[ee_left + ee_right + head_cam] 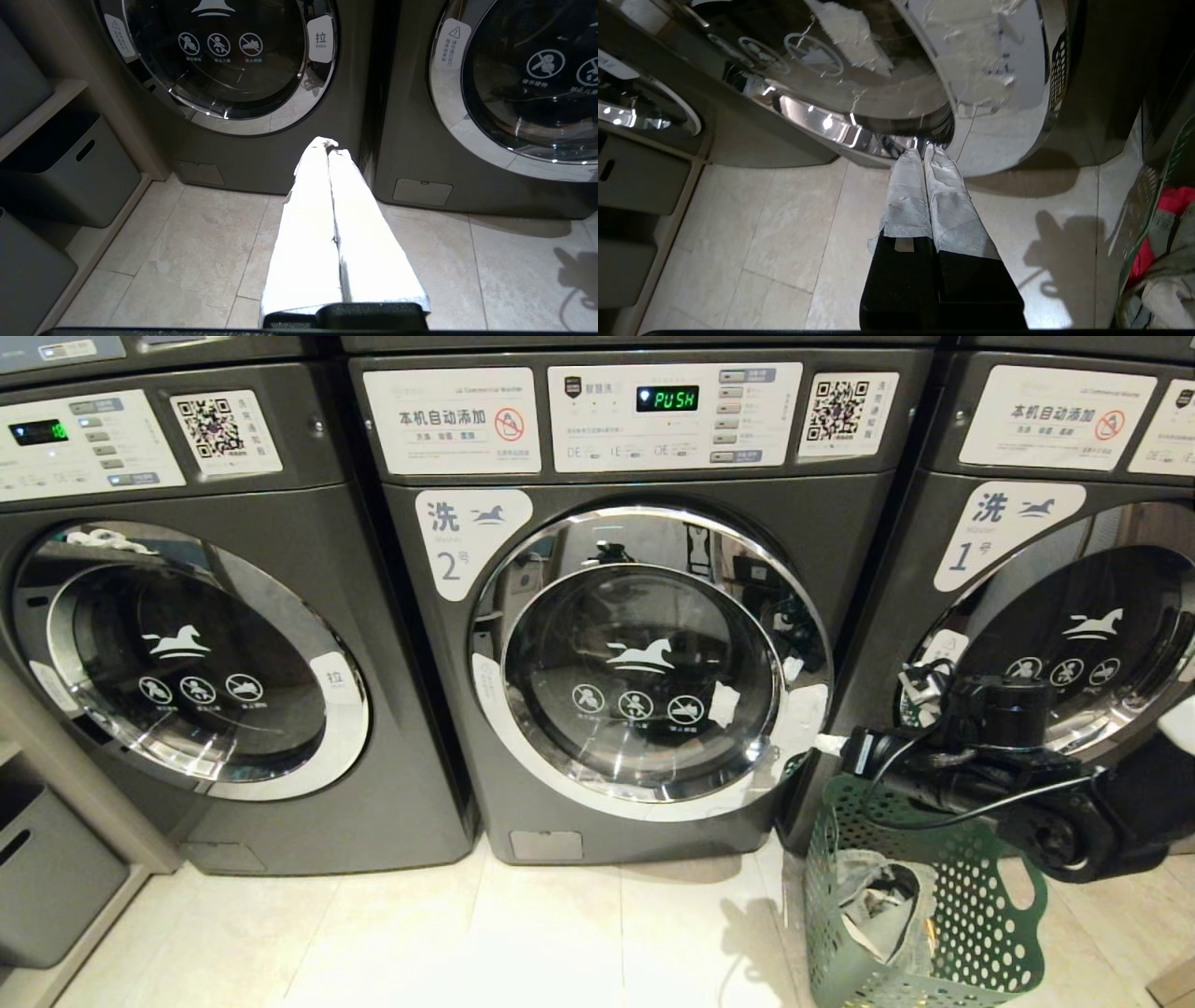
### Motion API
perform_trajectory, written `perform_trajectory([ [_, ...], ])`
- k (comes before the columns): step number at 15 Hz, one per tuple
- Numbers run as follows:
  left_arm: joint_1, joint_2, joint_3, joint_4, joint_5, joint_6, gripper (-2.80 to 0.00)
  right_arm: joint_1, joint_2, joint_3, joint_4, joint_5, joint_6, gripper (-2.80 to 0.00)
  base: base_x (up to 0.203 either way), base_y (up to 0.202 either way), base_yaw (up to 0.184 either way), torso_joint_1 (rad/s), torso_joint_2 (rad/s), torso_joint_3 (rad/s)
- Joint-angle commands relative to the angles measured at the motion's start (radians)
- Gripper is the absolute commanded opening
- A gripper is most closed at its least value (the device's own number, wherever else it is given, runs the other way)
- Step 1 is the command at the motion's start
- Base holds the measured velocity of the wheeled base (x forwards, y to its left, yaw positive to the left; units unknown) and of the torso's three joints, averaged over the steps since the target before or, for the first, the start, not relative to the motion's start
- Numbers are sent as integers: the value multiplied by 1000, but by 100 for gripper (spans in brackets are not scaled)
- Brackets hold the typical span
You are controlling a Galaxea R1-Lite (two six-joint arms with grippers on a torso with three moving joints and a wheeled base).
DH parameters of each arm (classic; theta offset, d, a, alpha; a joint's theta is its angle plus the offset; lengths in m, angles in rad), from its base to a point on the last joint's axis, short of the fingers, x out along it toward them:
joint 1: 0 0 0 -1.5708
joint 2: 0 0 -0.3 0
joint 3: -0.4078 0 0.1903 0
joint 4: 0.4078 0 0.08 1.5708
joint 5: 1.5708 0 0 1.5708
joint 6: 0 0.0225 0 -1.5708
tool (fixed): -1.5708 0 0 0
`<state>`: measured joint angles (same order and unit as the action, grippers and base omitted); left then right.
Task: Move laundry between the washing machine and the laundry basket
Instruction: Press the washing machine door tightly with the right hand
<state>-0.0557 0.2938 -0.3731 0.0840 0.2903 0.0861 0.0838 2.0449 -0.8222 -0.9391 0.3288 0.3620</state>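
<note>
Right gripper (pixel 826 743): fingers pressed together with nothing between them, tips wrapped in pale tape, held level just beside the lower right edge of the middle door (pixel 644 658); whether the tips touch the chrome ring cannot be told.
Right arm (pixel 1008 775): black, with a loose cable, stretched across from the right, above the laundry basket (pixel 934 905) and in front of the right-hand washer (pixel 1055 616).
Left gripper (pixel 332 143): white-wrapped fingers shut tight side by side, empty, out of the head view, held above the tiled floor (pixel 196 242) and aimed at the seam between the left-hand washer (pixel 224 70) and the middle one.
Washing machine (pixel 644 616): middle unit marked 2, door slightly open, display (pixel 667 399) lit green; torn white tape patches stick to the door's right side.
Laundry: a grey and pale heap (pixel 878 905) low in the green perforated basket, which stands on the floor at the middle washer's lower right corner; the right wrist view also shows a red piece (pixel 1164 219) in it.
In the way: the slightly open door stands between the basket's load and the drum.
Surroundings: grey storage bins (pixel 70 172) on low shelves at the far left, beside the left-hand washer.
</note>
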Motion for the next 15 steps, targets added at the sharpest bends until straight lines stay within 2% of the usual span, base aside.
perform_trajectory([
  [1, 7, -33, 25, -2, -5, 10, -280, 10, 185, -80, -89, -35, -16, -280, 0, 0, 0, 0, 0, 0],
  [3, 8, -37, 36, -1, -6, 11, -280, 12, 255, -183, -116, -76, -56, -280, 0, 0, 0, 0, 0, 0],
  [10, 21, -65, 68, -4, -10, 14, -280, 13, 402, -451, -123, -121, -104, -280, 0, 0, 0, 0, 0, 0],
  [12, 36, -133, 97, 3, -55, 18, -280, 10, 461, -560, -124, -130, -130, -280, 0, 0, 0, 0, 0, 0],
  [15, 46, -247, 148, 21, -117, 63, -280, 8, 552, -728, -128, -175, -157, -280, 0, 0, 0, 0, 0, 0],
])
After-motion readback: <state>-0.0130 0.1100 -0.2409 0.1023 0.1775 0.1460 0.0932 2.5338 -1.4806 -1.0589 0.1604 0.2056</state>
